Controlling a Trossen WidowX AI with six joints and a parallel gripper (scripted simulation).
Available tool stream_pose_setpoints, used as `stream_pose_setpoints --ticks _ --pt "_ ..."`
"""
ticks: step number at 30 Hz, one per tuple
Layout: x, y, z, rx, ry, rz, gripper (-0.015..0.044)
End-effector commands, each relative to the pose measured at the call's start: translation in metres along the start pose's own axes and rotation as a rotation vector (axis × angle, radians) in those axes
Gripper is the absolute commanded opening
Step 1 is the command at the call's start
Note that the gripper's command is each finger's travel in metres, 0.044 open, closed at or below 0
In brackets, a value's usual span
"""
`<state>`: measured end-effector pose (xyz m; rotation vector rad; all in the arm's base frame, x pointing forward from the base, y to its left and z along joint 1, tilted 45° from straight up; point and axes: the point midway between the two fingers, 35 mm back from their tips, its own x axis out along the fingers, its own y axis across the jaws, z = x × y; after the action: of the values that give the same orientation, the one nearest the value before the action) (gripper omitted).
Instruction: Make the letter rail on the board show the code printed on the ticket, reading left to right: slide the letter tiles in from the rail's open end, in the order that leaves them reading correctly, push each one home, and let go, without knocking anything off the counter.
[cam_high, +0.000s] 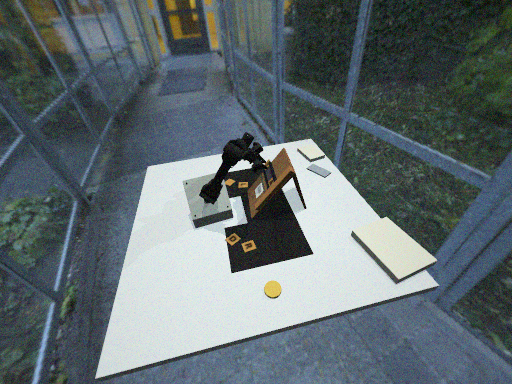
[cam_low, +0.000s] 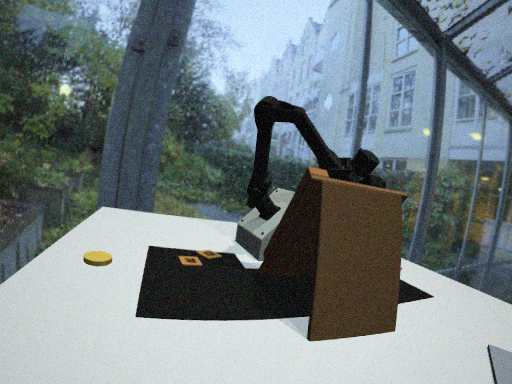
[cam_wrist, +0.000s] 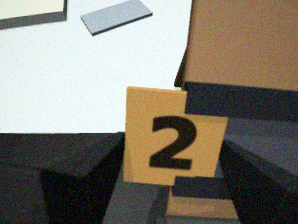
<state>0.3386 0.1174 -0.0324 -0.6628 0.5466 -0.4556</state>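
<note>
My gripper (cam_high: 262, 164) (cam_wrist: 172, 143) is shut on an orange tile marked 2 (cam_wrist: 165, 135) and holds it upright at the upper end of the tilted brown board (cam_high: 280, 167) (cam_low: 350, 260) (cam_wrist: 240, 40). In the wrist view the tile's right edge sits at the open end of the dark letter rail (cam_high: 270, 173) (cam_wrist: 240, 102), partly behind its lip. A white ticket (cam_high: 259, 190) is on the board's face; its code is too small to read. Other orange tiles lie on the black mat (cam_high: 280, 240) (cam_low: 200, 295): two near the front (cam_high: 232, 239) (cam_high: 248, 245) (cam_low: 190, 260) (cam_low: 209, 254), two by the arm's base (cam_high: 229, 182) (cam_high: 243, 184).
A yellow disc (cam_high: 272, 289) (cam_low: 97, 258) lies near the counter's front edge. A large cream slab (cam_high: 392, 247) sits at the right edge. A small cream slab (cam_high: 311, 151) (cam_wrist: 30, 10) and a grey plate (cam_high: 318, 170) (cam_wrist: 116, 16) lie behind the board.
</note>
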Motion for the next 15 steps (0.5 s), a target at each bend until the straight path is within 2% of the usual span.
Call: stream_pose_setpoints --ticks 1,15 --pt "0.0 -0.0025 -0.0028 -0.009 0.003 0.003 0.0" --pt "0.0001 -0.0095 -0.0029 -0.009 0.004 0.003 0.0"
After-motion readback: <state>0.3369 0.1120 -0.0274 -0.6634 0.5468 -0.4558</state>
